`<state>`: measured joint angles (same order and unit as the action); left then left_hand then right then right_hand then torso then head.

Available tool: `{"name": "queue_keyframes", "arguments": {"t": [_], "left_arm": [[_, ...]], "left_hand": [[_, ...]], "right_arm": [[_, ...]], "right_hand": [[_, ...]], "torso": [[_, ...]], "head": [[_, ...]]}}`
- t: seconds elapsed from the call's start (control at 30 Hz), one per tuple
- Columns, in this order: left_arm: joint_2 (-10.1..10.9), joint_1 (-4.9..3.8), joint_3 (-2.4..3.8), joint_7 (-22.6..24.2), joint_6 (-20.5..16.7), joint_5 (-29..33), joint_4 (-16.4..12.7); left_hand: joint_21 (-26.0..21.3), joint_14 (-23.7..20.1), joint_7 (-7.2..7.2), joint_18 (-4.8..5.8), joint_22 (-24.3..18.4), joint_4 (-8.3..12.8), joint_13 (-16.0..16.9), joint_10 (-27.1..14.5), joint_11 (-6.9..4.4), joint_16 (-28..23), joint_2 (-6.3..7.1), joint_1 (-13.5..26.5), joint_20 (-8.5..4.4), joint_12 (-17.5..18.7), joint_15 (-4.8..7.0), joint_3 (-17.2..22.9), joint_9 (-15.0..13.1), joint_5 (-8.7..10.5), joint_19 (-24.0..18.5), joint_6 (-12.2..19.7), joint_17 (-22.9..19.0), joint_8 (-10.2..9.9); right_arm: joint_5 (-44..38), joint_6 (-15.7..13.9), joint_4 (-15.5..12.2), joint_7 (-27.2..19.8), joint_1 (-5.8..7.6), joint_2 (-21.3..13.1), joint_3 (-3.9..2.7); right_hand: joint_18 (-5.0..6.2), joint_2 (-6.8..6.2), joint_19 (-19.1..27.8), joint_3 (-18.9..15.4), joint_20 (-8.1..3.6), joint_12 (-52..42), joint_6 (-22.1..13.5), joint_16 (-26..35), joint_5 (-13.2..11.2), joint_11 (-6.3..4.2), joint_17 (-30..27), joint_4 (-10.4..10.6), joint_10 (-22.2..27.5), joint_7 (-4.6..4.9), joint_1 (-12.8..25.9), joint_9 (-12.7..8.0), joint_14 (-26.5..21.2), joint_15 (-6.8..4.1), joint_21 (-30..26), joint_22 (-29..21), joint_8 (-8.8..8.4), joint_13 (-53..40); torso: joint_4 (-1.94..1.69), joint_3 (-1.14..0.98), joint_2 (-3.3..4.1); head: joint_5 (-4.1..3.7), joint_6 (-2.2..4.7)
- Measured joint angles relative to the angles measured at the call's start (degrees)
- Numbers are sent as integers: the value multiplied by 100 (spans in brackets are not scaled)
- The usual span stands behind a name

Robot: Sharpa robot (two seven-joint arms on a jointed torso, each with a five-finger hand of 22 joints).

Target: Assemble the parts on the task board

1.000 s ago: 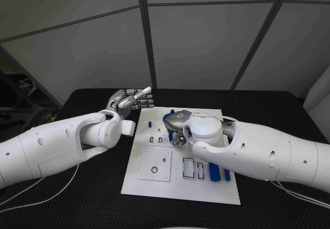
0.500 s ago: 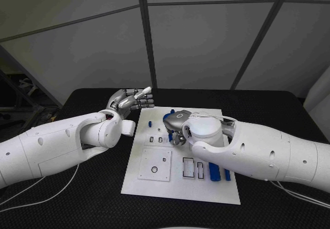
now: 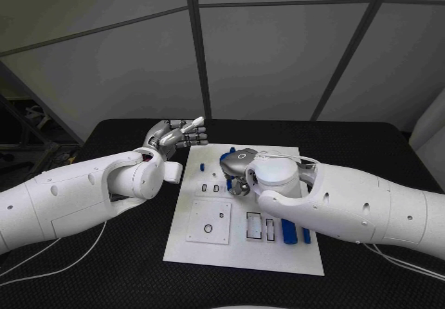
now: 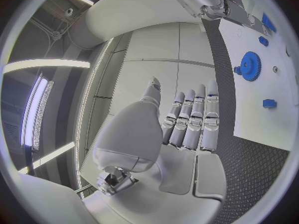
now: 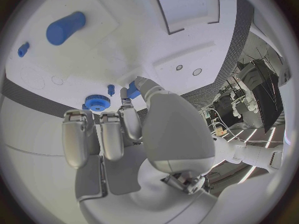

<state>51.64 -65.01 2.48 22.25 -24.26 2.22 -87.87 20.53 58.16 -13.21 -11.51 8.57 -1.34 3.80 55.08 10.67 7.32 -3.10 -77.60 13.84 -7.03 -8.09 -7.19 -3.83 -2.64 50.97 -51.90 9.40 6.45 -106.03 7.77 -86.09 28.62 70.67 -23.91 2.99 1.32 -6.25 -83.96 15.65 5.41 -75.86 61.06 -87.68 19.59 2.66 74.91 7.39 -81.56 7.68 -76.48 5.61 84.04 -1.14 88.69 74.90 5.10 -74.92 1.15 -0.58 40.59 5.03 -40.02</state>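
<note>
Black table (image 3: 111,257) was seen bearing the white task board (image 3: 245,254). Left hand (image 3: 176,135) was held empty, fingers straight, beyond its far-left corner. Right hand (image 5: 127,117) was shown pinching a small blue part (image 5: 133,91) over the board, near a blue gear (image 5: 96,102).

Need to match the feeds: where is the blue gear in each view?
Head view: cannot tell; the right hand covers that far part of the task board.
Left wrist view: blue gear lies on the board, beyond the left hand.
Right wrist view: gear lies near the board's edge, just past the fingertips, beside the small blue part the right hand pinches.
Shared landmark: the white task board.
</note>
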Motion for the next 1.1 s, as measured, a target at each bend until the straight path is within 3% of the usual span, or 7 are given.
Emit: {"name": "queue_keyframes", "arguments": {"t": [0.2, 1.1], "left_arm": [[3, 0, 0, -1, 1, 0, 0], [3, 0, 0, -5, 6, -1, -4]], "left_hand": [[0, 0, 0, 0, 0, 0, 0, 0, 0, 0, 0, 0, 0, 0, 0, 0, 0, 0, 0, 0, 0, 0], [0, 0, 0, 0, 1, 0, 0, 0, 0, 0, 0, 0, 0, 0, 0, 0, 0, 0, 0, 0, -1, 0]], "right_arm": [[0, 0, 4, -1, 0, 0, 0], [0, 5, 25, -17, 0, 11, 2]], "right_hand": [[0, -13, 0, 1, 0, 51, -105, 24, -30, 41, 0, 0, 41, 19, 13, -11, 0, 0, -25, 0, -30, 0], [0, -67, 0, 1, 0, 162, -244, 62, -130, 41, -1, 0, 123, 42, 66, -33, 0, 0, -85, 0, -113, 0]], "torso": [[0, 0, -1], [3, 1, -1]], "head": [[2, -16], [-2, -52]]}}
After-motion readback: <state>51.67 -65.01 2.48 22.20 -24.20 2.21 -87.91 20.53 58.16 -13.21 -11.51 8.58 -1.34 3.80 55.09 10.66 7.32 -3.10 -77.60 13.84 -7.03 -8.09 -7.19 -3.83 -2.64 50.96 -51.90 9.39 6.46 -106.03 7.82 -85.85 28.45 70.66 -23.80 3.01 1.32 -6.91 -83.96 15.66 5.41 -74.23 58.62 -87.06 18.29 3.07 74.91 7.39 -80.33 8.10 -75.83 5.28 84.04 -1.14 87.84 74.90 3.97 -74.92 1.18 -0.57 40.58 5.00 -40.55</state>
